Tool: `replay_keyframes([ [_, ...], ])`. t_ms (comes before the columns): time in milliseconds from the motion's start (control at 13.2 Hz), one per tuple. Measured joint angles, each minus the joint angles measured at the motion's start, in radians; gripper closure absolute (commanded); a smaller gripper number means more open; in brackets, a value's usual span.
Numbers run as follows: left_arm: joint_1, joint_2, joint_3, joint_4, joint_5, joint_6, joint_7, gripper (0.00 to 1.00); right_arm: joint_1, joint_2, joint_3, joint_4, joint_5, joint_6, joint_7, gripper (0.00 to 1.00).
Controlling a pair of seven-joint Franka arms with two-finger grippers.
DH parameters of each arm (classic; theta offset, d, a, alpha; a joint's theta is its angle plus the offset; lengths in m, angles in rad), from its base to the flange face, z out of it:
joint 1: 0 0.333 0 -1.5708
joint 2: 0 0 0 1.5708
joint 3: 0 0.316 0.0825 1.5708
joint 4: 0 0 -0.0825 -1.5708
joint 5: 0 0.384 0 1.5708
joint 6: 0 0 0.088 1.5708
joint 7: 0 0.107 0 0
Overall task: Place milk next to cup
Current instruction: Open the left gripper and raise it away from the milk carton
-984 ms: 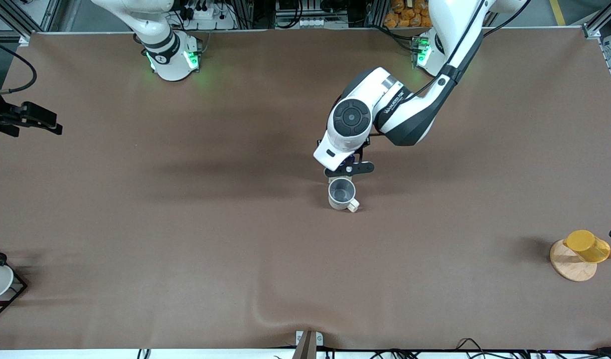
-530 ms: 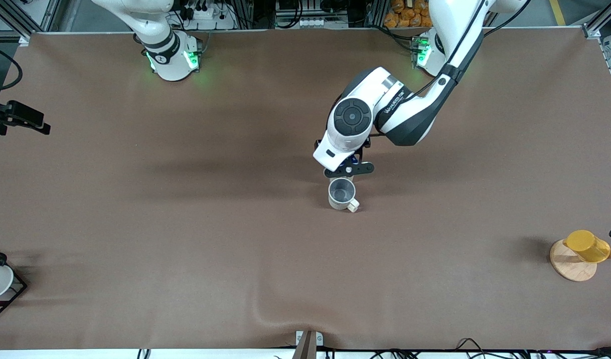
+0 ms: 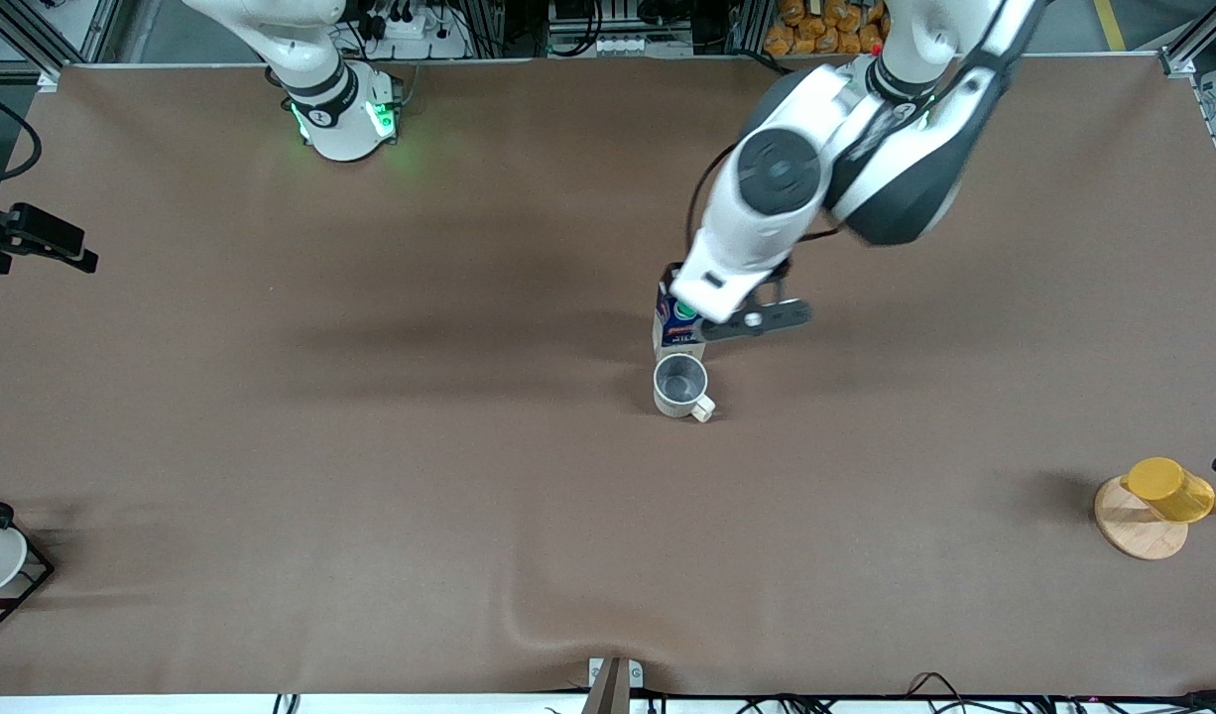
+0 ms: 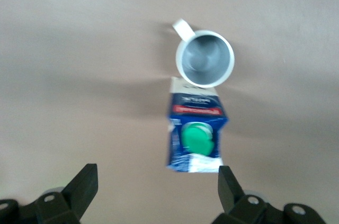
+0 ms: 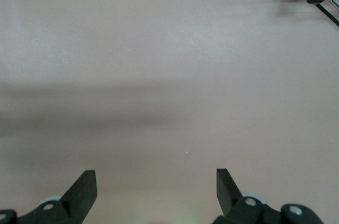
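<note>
Milk, dark-blue gable-top carton with green round cap (image 3: 675,322) (image 4: 195,134): upright on brown table (image 3: 370,446), touching cream-beige mug (image 3: 680,386) (image 4: 204,59), farther from front camera. Left gripper (image 3: 757,319) (image 4: 156,192) above carton, spread wide, empty. Right gripper (image 5: 156,189) waits, spread wide.

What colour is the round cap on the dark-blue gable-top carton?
Green cap; clearest in the left wrist view.

The left arm is bent out from its base over the middle of the table, wrist turned downward. The left gripper (image 4: 156,189) is held up in the air with its fingers (image 4: 85,184) spread wide and nothing between them. The right arm waits at its end of the table, its right gripper (image 5: 156,189) likewise spread open.
</note>
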Motion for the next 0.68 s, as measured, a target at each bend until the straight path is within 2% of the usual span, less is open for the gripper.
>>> replay_keyframes([
  [227,0.132,-0.098,0.006,-0.002,0.002,-0.052,0.121,0.00,0.008,0.003,0.011,-0.003,0.001,0.000,0.000,0.00],
  [454,0.267,-0.140,0.009,-0.005,0.003,-0.055,0.273,0.00,0.012,0.005,0.013,-0.003,0.000,0.000,0.001,0.00],
  [681,0.346,-0.171,0.010,-0.004,0.007,-0.054,0.321,0.00,0.012,0.005,0.011,-0.005,0.000,0.003,0.001,0.00],
])
